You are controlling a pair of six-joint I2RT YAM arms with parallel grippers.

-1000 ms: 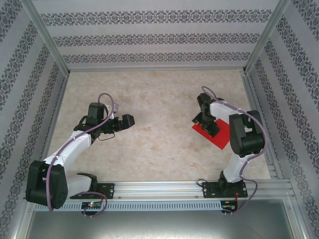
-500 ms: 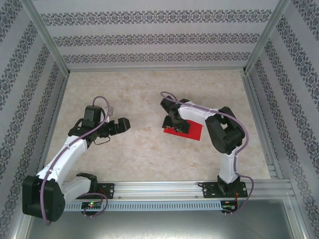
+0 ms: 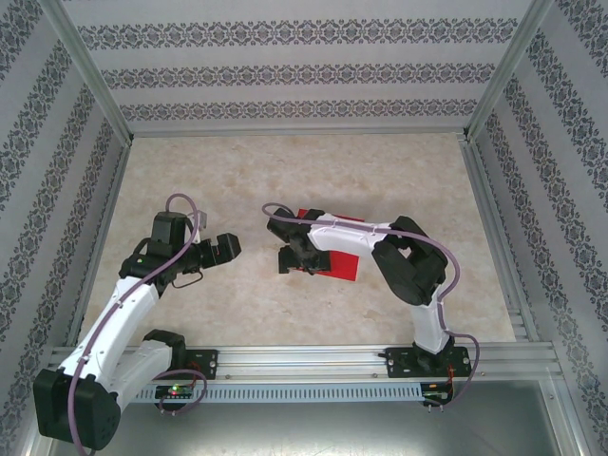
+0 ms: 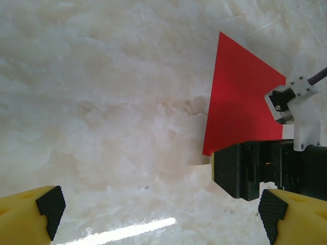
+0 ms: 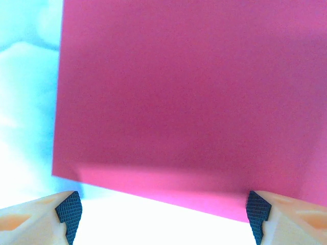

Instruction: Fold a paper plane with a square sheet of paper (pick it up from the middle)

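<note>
Both the left gripper (image 3: 220, 249) and the right gripper (image 3: 290, 256) stand wide open, gripping nothing. The paper (image 3: 340, 264) lies flat near mid-table (image 3: 285, 171). The right gripper sits low at its left edge, probably positioning the sheet centrally. The left gripper hovers just beside, facing the paper, likely ready to assist.

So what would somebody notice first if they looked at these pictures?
The bright red square sheet of paper jumps out, lying flat on the pale marbled table near the middle, partly under the white and black right arm. Next come the grippers: the right gripper open at the paper's left edge, and the left gripper open, facing it from the left.
</note>
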